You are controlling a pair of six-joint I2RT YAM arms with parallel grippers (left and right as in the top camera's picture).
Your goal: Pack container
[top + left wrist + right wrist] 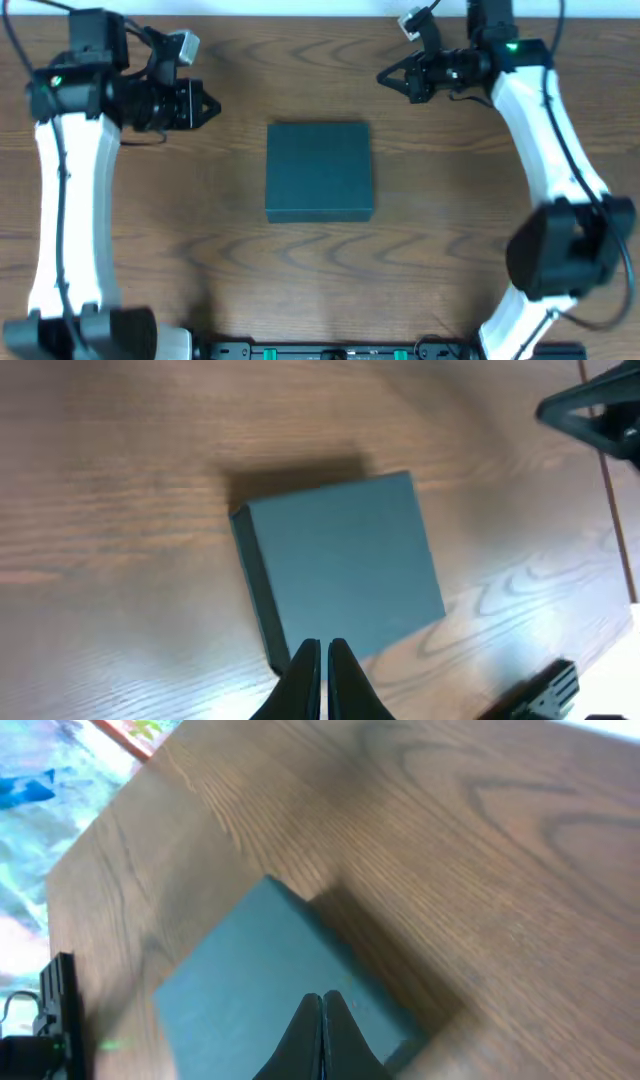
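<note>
The container (319, 170) is a dark teal-green rectangular box with its lid closed, lying flat in the middle of the wooden table. It also shows in the left wrist view (340, 565) and in the right wrist view (270, 990). My left gripper (210, 106) is shut and empty, up in the air to the box's upper left; its fingertips (323, 650) point toward the box. My right gripper (385, 77) is shut and empty, above the table to the box's upper right; its fingertips (322, 1002) are pressed together.
The wooden table (320, 270) surrounds the box. No snack packets show in any view. Black hardware (330, 350) runs along the table's front edge. The table's edge and colourful clutter beyond it (60, 780) show in the right wrist view.
</note>
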